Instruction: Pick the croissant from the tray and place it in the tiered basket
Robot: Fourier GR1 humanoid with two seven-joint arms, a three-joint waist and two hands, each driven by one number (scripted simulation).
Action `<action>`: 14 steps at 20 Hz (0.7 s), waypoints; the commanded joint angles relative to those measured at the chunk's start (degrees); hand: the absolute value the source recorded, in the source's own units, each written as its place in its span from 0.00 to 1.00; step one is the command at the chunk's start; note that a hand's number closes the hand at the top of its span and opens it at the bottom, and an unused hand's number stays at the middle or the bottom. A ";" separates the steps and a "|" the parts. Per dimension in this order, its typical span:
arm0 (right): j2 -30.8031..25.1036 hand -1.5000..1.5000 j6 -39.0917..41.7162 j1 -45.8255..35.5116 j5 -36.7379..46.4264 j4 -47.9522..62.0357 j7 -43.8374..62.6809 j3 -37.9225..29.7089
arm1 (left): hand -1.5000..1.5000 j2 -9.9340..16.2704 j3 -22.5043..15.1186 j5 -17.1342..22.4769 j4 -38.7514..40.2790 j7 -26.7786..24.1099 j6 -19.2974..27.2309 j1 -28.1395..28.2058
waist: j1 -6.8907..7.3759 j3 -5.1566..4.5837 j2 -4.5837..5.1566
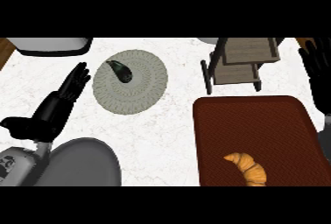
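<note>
A golden croissant [249, 167] lies on the dark red tray [258, 127], near its front edge. Behind the tray stands the wooden tiered basket [241, 61], with nothing visible in its tiers. My right hand [318, 65] is at the view's right edge, fingers straight and open, beside the basket and apart from the croissant. On the left, my left hand [65, 94] rests open on the counter, fingers stretched toward the back, holding nothing.
A round woven placemat [132, 87] lies mid-counter with a dark object [120, 71] on its far part. A grey plate [84, 164] sits at the front left. A dark-rimmed white container [50, 45] stands at the back left.
</note>
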 commanded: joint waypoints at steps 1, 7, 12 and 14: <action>-1.43 1.00 0.06 0.77 1.42 -2.47 -0.32 -1.73 | 0.50 -3.84 -1.20 -3.67 2.07 -1.92 3.18 4.70 | 0.87 0.92 0.26; -14.17 1.00 -6.18 16.56 14.68 0.89 -0.36 -5.98 | 0.50 -5.61 0.63 -1.61 8.30 3.83 12.59 14.52 | -3.13 0.21 1.16; 5.14 0.00 -13.02 27.21 1.32 -5.81 -9.98 -14.96 | 0.50 -9.61 -1.53 -2.71 8.78 1.34 15.19 20.77 | -1.76 1.02 -0.27; 5.08 0.00 -8.31 34.41 -1.66 -17.24 -9.58 -15.84 | 0.50 -9.94 -1.99 -4.16 6.09 4.89 16.88 18.16 | -1.08 0.95 -0.17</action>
